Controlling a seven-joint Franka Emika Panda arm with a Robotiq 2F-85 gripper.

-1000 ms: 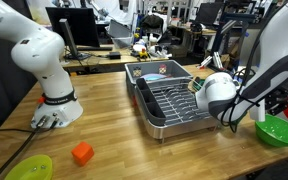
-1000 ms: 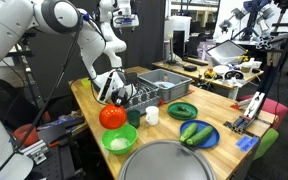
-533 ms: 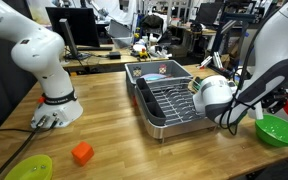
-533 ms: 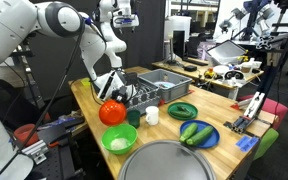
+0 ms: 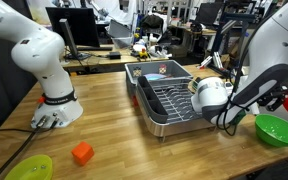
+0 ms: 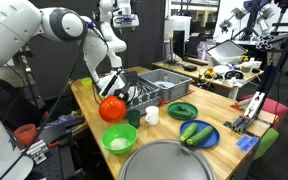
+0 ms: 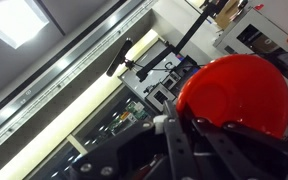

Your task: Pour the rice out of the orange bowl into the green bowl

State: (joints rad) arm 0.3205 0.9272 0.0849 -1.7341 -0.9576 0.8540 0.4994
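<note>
The gripper [image 7: 189, 128] is seen clamped on the rim of the orange bowl [image 6: 111, 109], which is tipped steeply on its side just above the green bowl [image 6: 133, 134]. White rice [image 6: 117, 144] is seen lying in the green bowl. The pour is judged well advanced. The lowered rim should be centred over the green bowl and the wrist rolled slowly, so that no grains are scattered onto the table [image 5: 114, 130].

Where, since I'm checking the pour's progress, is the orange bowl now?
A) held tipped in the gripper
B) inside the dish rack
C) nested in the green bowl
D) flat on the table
A: the gripper is shut on the orange bowl, which hangs tipped on its side near the green bowl.
</note>
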